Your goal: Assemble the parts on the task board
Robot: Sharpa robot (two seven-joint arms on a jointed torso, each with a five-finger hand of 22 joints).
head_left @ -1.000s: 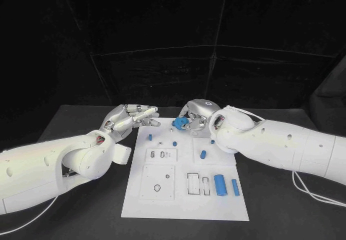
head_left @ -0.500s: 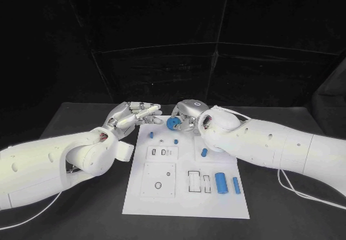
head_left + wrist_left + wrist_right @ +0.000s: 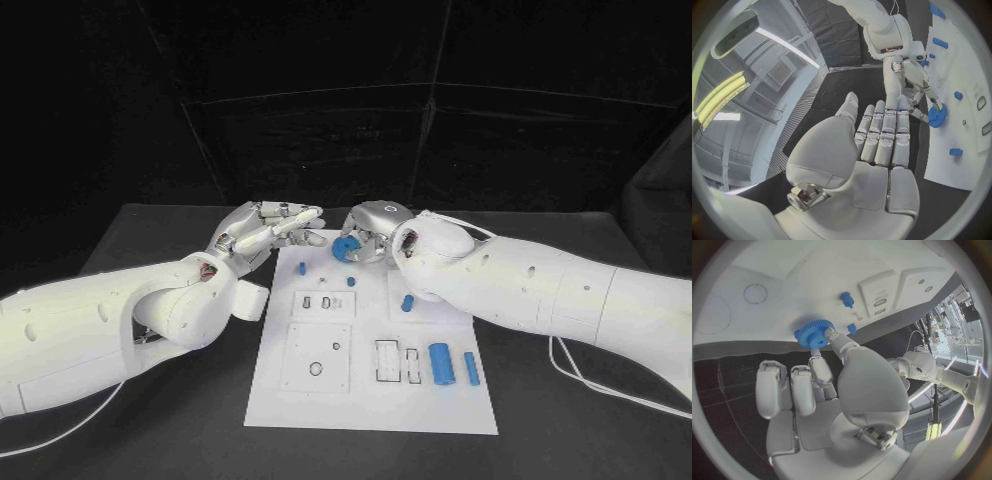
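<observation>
Fingertips (image 3: 831, 335) of the right hand (image 3: 372, 232) pinch a blue gear (image 3: 346, 247) just above the far end of the white board (image 3: 372, 400). Nearby, the left hand (image 3: 264, 231) hovers empty, fingers straight and close together. That light pinch could let the gear tilt or drop before seating.
</observation>
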